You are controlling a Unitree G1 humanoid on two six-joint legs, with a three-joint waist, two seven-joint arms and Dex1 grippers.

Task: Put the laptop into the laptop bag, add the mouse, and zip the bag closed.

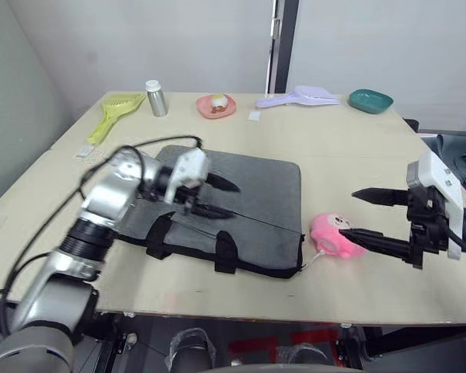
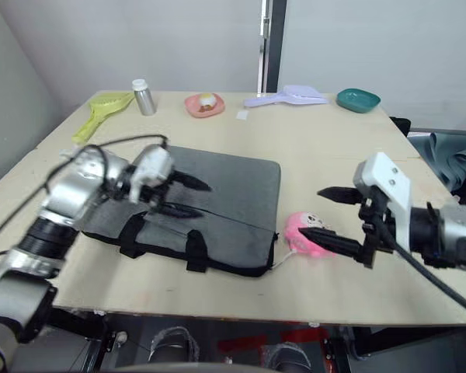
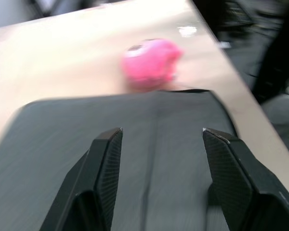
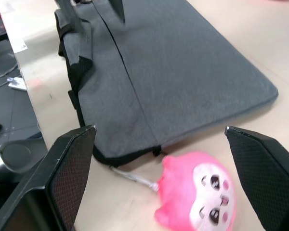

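Note:
The grey laptop bag (image 1: 260, 198) lies flat on the table with its black handles (image 1: 225, 252) toward the near edge. My left gripper (image 1: 233, 200) hovers open just above the bag's middle, fingers pointing right; in the left wrist view my gripper (image 3: 161, 132) has only bag fabric (image 3: 48, 130) beneath it. To the right of the bag, my right gripper (image 1: 348, 212) stands open with its fingers well above the pink mouse. That mouse (image 4: 195, 197) sits at the bag's near right corner. The laptop is out of view.
Along the table's far edge stand a yellow-green scoop (image 1: 116, 113), a silver bottle (image 1: 155, 99), a pink dish (image 1: 217, 106), a lilac scoop (image 1: 299, 97) and a teal bowl (image 1: 370, 100). A thin white cord (image 4: 135, 179) runs from the mouse toward the bag.

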